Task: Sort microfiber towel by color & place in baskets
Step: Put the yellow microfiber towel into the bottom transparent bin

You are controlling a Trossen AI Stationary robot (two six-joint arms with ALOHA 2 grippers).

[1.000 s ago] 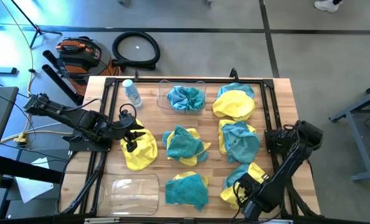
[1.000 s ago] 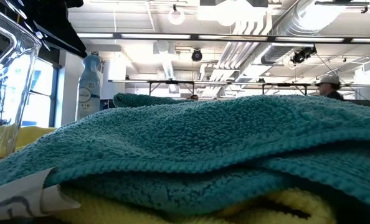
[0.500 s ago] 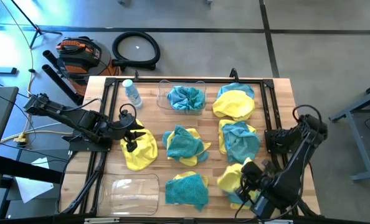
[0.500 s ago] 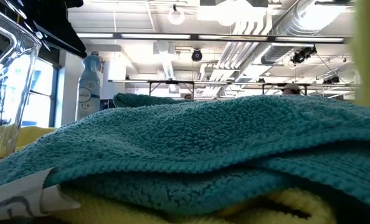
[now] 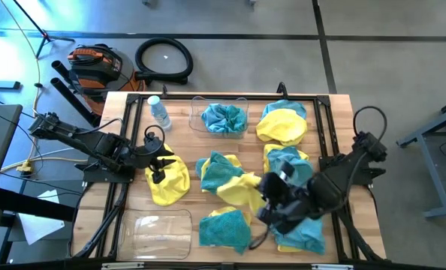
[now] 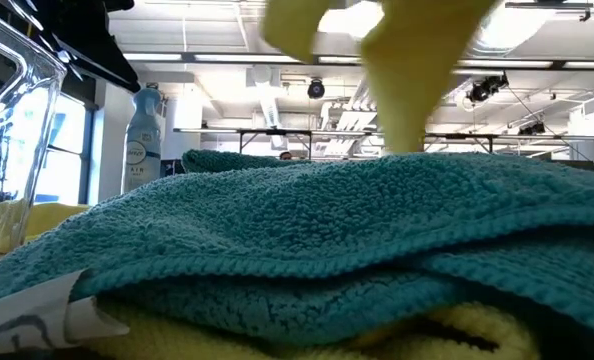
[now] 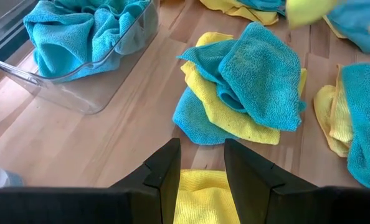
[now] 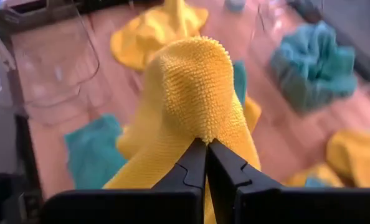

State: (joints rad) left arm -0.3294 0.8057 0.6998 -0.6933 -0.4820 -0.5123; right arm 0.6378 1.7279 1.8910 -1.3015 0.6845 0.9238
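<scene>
- Yellow microfiber towel (image 8: 188, 93) hangs pinched in the right gripper (image 8: 205, 149), jaws shut on a fold, mid-carry above the table.
- Empty basket (image 5: 161, 233) lies well ahead of it; next comes carrying across and releasing.
- Left gripper (image 7: 201, 163) rests partly open over another yellow towel (image 7: 200, 200).

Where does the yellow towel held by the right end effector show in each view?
High view: yellow towel at table centre, by the right end effector.
Low view: hanging at top centre.
Left wrist view: blurred at the top edge.
Right wrist view: centre, pinched in shut fingers.
Shared landmark: bin of teal towels, in the left wrist view and right wrist view, not the low view.
</scene>
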